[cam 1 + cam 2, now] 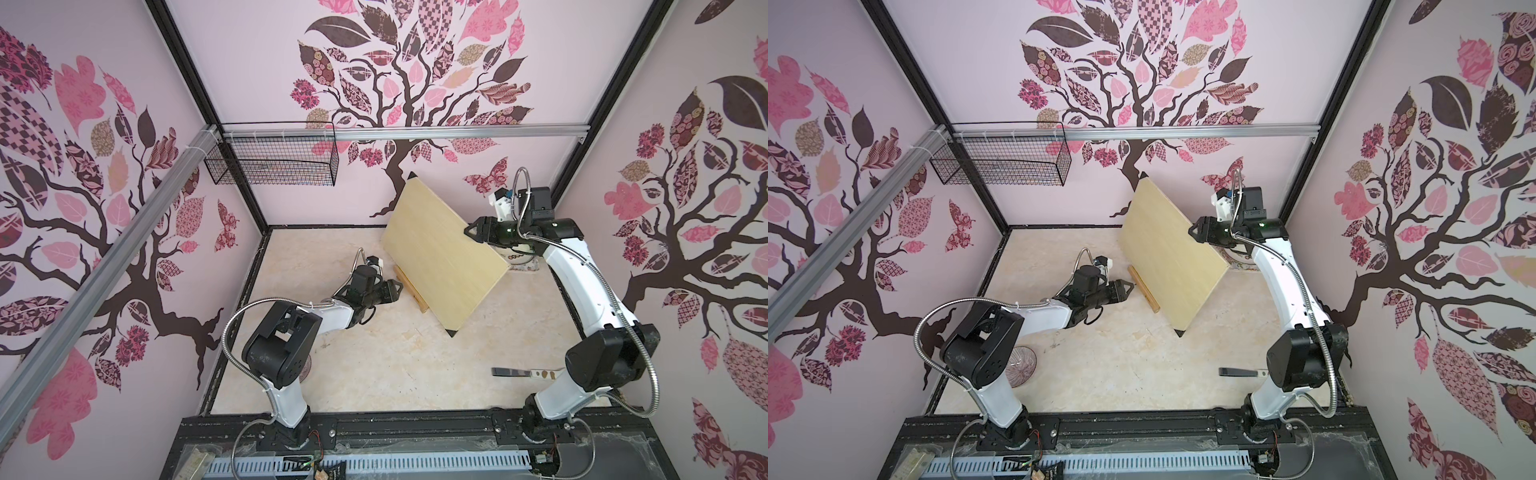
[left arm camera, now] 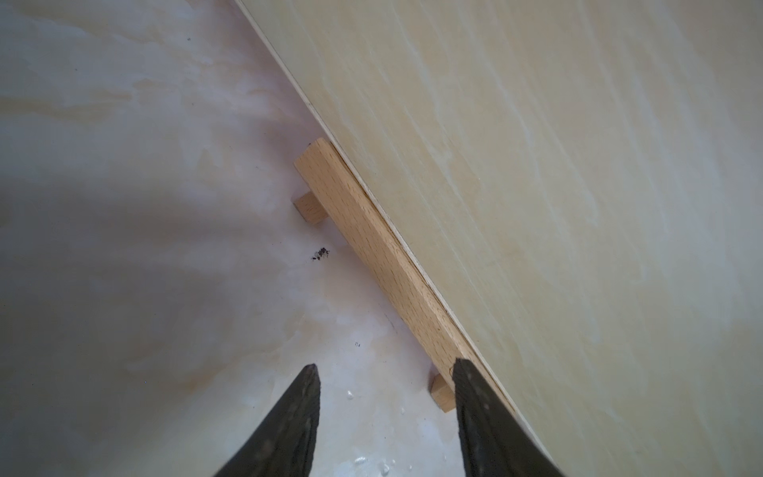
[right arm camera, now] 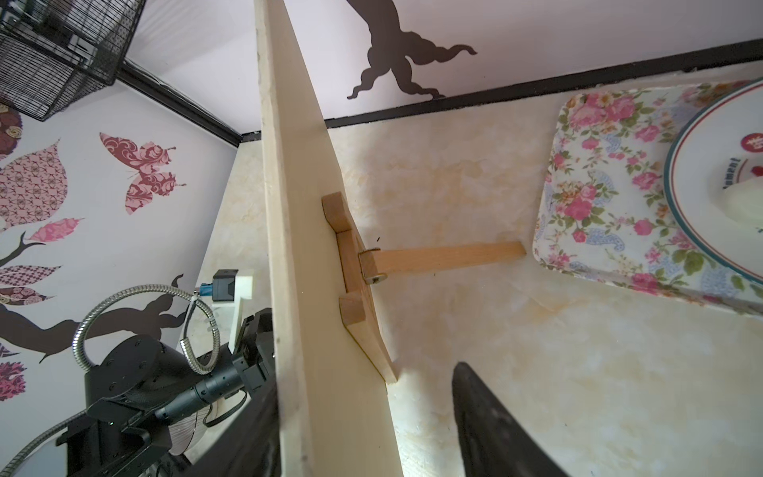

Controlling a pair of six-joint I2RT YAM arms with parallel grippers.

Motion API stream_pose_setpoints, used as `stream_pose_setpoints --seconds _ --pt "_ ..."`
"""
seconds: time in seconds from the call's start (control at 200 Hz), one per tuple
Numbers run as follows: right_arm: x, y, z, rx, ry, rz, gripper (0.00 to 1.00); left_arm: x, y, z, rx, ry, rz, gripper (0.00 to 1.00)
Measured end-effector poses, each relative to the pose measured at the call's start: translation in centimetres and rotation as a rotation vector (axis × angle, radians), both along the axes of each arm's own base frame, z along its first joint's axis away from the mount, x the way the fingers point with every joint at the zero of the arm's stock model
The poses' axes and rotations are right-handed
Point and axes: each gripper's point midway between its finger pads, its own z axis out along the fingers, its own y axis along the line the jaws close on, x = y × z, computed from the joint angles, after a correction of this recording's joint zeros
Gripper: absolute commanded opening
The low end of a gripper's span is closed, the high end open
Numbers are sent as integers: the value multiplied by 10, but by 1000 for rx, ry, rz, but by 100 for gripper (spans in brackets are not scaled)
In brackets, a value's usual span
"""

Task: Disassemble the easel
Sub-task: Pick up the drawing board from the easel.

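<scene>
Nearest the base rail we see a dark flat tool (image 1: 515, 372) lying on the marbled counter (image 1: 374, 374) beside our right arm's lower joint, and a ribbed pink disc (image 1: 1021, 368) partly hidden under our left arm.

Further in, our left pincer (image 1: 399, 287) hangs low just beside the easel (image 1: 411, 289), whose honey-coloured ledge bar shows at the foot of the pale board (image 1: 444, 253). In the left wrist view the fingers (image 2: 297, 417) stand spread, with bare counter between them; one tip overlaps the end of the ledge bar (image 2: 371, 243), though we cannot tell if it touches.

The board leans on the easel, tilted back, with black corner caps. Our right pincer (image 1: 471, 231) is at its upper edge. In the right wrist view the board's edge (image 3: 305, 289) runs between the two fingers (image 3: 487, 421); the far one shows a gap to the board, so we cannot tell whether it is pinching.

Behind the board, the easel's hinged back leg (image 3: 446, 256) props on the counter, its foot just beside a floral tray (image 3: 598, 198) carrying a plate (image 3: 710, 173). A wire basket (image 1: 274, 160) hangs on the back wall.
</scene>
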Motion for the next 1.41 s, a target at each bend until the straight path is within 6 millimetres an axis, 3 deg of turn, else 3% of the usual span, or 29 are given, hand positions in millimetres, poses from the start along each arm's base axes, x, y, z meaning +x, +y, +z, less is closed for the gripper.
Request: stream_pose_setpoints --seconds 0.19,0.635,0.85,1.15,1.406 --pt "-3 8 3 1 -4 37 43 2 -7 -3 -15 20 -2 53" --pt "-22 36 -1 -14 24 114 38 4 0 -10 51 92 34 54" --pt "-22 32 -2 -40 27 98 23 2 1 -12 69 116 33 54" --pt "-26 37 1 -26 36 117 13 -1 3 -15 79 134 33 54" --pt "-26 37 0 -29 37 110 0 -2 4 -3 71 118 33 54"
